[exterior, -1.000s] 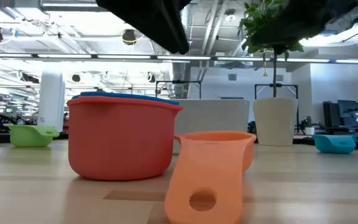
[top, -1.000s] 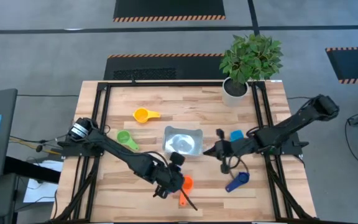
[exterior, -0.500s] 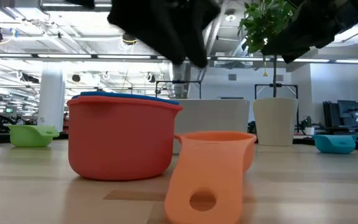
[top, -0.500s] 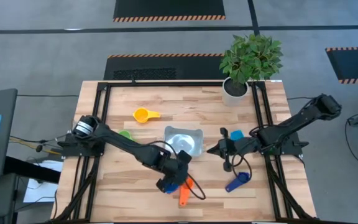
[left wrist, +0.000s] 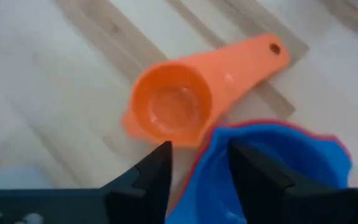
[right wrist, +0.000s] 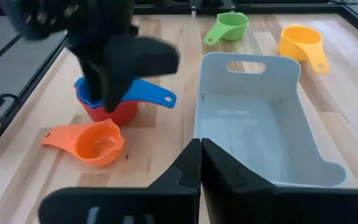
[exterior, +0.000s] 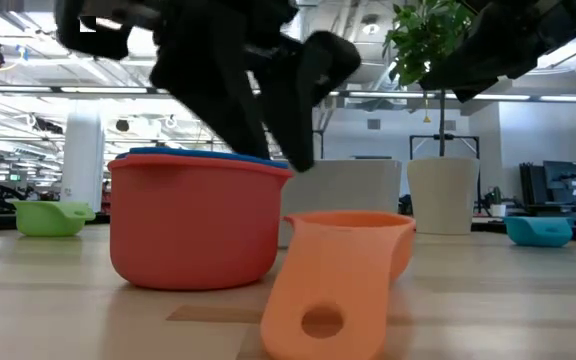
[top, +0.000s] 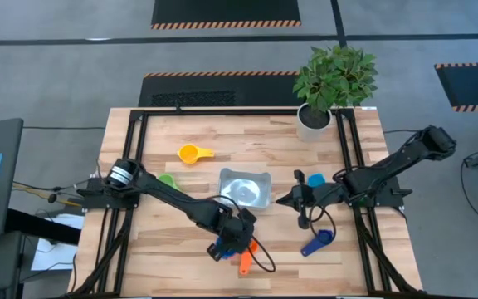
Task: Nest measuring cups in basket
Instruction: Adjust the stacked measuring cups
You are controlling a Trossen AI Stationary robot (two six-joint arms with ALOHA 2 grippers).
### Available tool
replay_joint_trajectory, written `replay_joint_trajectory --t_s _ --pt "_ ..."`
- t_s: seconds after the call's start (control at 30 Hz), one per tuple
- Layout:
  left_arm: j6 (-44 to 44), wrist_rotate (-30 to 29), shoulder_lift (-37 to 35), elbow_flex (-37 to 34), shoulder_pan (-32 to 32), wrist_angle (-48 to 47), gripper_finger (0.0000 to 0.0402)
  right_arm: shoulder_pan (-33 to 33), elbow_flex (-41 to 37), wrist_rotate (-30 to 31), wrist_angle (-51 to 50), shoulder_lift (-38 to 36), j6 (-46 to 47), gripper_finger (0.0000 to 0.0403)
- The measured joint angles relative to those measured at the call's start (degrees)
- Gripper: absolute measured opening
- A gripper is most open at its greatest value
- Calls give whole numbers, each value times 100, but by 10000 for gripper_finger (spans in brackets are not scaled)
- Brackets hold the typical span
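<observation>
The left arm reaches from the left edge of the high view down toward the lower centre, where the left gripper point(top: 231, 238) hangs over the nested red cup point(exterior: 190, 228) and blue cup point(right wrist: 143, 92). Its wrist view shows the fingers point(left wrist: 153, 175) parted, straddling the blue cup's rim, though whether they actually pinch it cannot be told. The orange cup point(top: 246, 254) lies just beside the stack (the high view shows little more than its handle).

The basket point(top: 245, 188) sits at centre, seemingly empty in the right wrist view. The yellow cup point(top: 193, 154) lies upper left of it; the green cup point(top: 166, 179) is half hidden by the left arm.

The right gripper point(top: 290, 199), fingers together and holding nothing, waits right of the basket, near the light blue cup point(top: 314, 180) and dark blue cup point(top: 316, 242).
</observation>
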Motion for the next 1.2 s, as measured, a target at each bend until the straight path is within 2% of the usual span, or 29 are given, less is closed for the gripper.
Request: replay_joint_trajectory --t_s 0.17,0.3,0.5,0.57,0.7,0.9,1.03,1.2 --pt "4 -191 140 28 -3 -98 131 -32 0 4 -11 0 -2 25" --pt "-205 -409 141 32 6 -265 105 -37 0 2 -24 0 -4 28" --pt "-1600 -426 92 39 21 -553 24 -37 0 2 -7 0 -17 24" --pt "-2217 -405 76 47 4 -746 10 -37 0 2 -17 0 -17 23" --pt "-3309 -561 64 55 -115 -1131 20 1 0 2 -42 0 -15 25" --pt "-4729 -1225 10 53 -504 -1620 14 55 0 1 -37 0 -14 26" --pt "-5421 -1558 -36 38 -760 -2137 9 52 0 4 -38 0 3 21" --pt "-6151 -1844 -250 -223 -978 -2495 23 55 0 6 -33 0 131 26"
